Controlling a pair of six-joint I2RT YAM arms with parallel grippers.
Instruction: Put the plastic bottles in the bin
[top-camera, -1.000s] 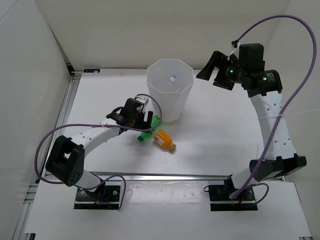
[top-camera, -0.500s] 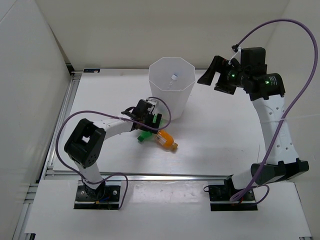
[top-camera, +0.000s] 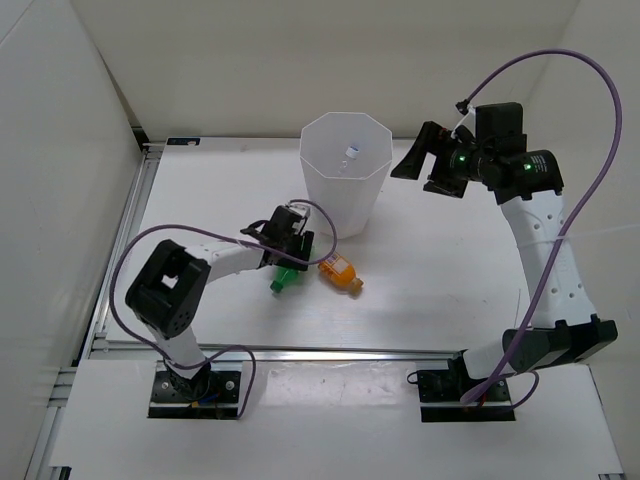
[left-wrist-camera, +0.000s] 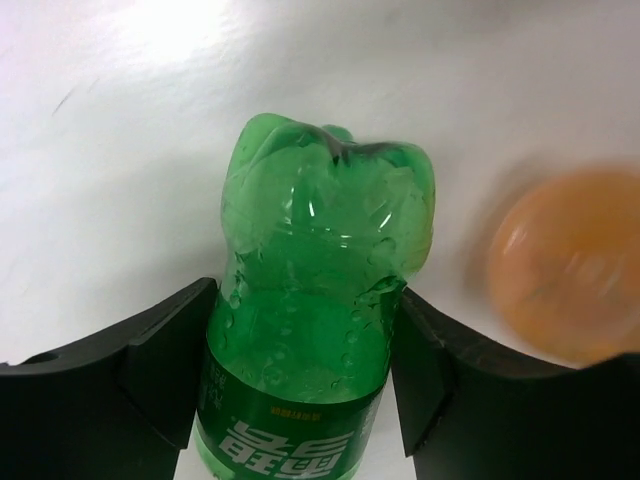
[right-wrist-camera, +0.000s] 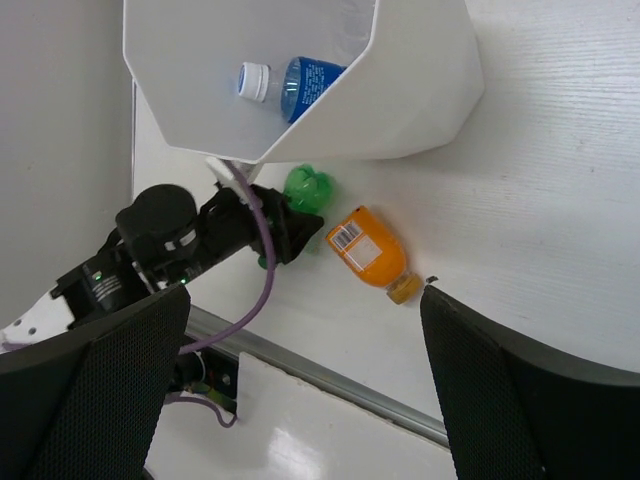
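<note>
The left gripper (left-wrist-camera: 305, 330) is clamping a green plastic bottle (left-wrist-camera: 320, 250) lying in the middle of the white worktop (top-camera: 450, 270), fingers (left-wrist-camera: 160, 350) pressing both its flanks — apparently to lift it into the tall white translucent octagonal bin (top-camera: 340, 205) just behind, toward the far edge. A short orange plastic bottle (top-camera: 340, 274) is lying just beside it, nudged slightly aside. The right gripper (top-camera: 425, 165) is hovering spread wide toward the far-right corner, out of the way; a clear blue-capped bottle (right-wrist-camera: 295, 85) is lying inside the bin.

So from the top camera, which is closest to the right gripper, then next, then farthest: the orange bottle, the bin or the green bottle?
1. bin, just to the left of the right gripper.
2. orange bottle, lying in front of the bin.
3. green bottle, farther left than the orange one.
</note>
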